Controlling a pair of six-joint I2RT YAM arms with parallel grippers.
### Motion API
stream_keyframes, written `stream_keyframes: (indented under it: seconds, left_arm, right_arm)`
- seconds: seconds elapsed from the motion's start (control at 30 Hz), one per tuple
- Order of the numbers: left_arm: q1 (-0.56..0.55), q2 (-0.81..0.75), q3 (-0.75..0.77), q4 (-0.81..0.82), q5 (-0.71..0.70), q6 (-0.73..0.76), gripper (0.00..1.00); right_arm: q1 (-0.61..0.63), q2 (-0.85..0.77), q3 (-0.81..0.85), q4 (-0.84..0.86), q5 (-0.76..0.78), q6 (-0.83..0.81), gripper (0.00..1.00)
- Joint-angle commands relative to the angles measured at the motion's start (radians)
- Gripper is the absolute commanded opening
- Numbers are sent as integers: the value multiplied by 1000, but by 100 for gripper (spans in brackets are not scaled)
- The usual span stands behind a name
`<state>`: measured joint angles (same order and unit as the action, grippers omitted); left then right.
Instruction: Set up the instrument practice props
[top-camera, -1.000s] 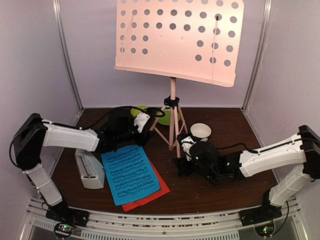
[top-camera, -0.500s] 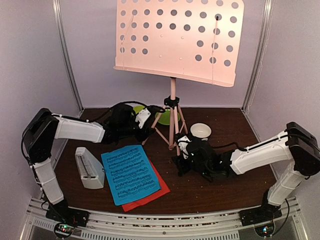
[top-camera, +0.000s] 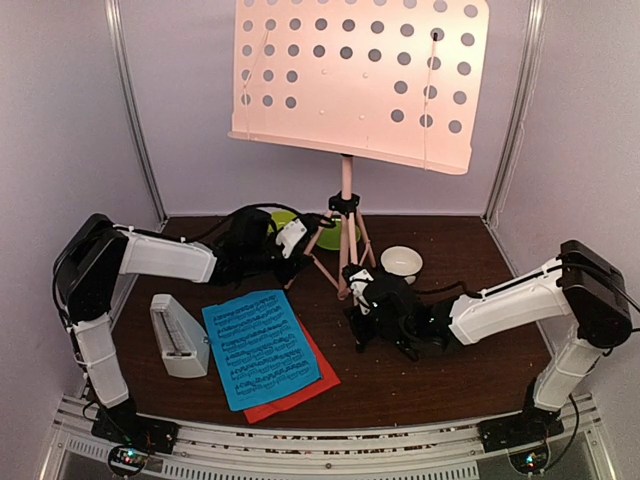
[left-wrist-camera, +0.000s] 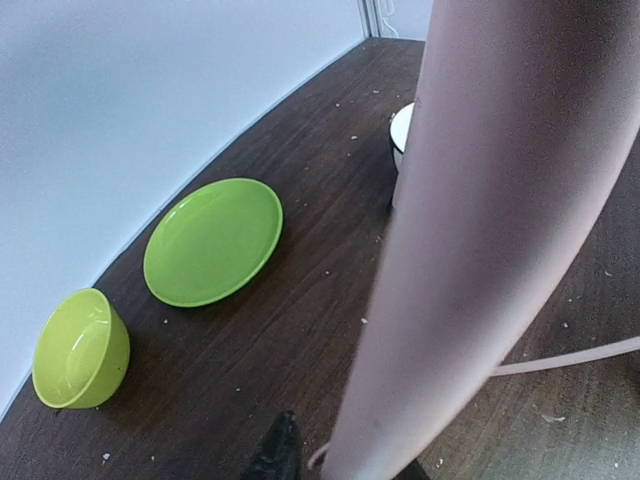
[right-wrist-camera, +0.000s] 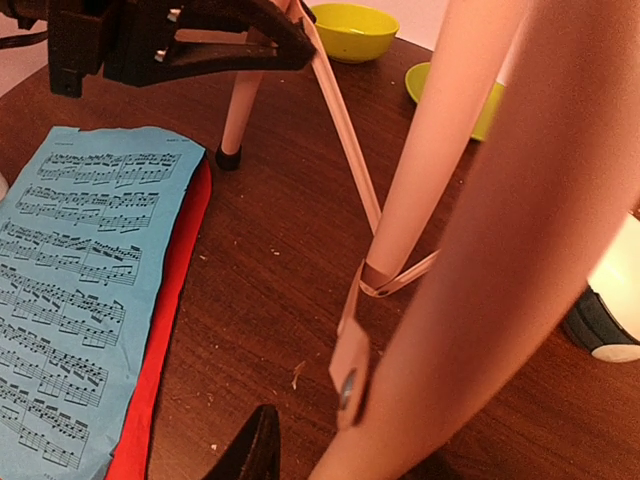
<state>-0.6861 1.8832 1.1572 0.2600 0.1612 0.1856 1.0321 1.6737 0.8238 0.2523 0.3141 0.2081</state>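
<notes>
The pale pink perforated music stand (top-camera: 355, 80) stands at mid-table on its tripod legs (top-camera: 345, 255). My left gripper (top-camera: 305, 252) is at the left leg (left-wrist-camera: 470, 200), which runs between its open jaws, with a gap beside the left fingertip (left-wrist-camera: 275, 455). My right gripper (top-camera: 358, 300) is at the near leg (right-wrist-camera: 480, 250). One fingertip (right-wrist-camera: 255, 450) shows apart from that leg and the other is hidden. The blue sheet (top-camera: 260, 345) lies on the red sheet (top-camera: 315, 385). The white metronome (top-camera: 180, 335) lies to their left.
A green bowl (left-wrist-camera: 80, 348) and a green plate (left-wrist-camera: 212, 240) sit behind the stand near the back wall. A small white bowl (top-camera: 401, 262) with a dark rim is right of the tripod. Booth walls close in the sides and back.
My left gripper has moved right onto the stand's left leg. My right gripper has moved left and away from me onto the near leg. The stand and the sheets have stayed put.
</notes>
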Motion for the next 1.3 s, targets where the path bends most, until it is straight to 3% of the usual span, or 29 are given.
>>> stream_keyframes:
  seconds: [0.0,0.13,0.3,1.0,1.27]
  left_arm:
    - [3,-2,-12,23,-14,21,22]
    - [3,-1,-20,17,-24,26,12]
    - [9,4,-11,13,-47,28,1]
    - [39,14,-16,25,-205,35,0]
    - [37,31,26,-7,-213,35,0]
  right_arm:
    - [-11,-12,17,-33,24,4,32]
    - [-13,-28,6,-60,30,5,21]
    - [-14,-60,-2,-100,28,-12,0]
    - [-112,-259,-241,-234,59,-42,0]
    - [-213,-204,-149,-292,24,-52,0]
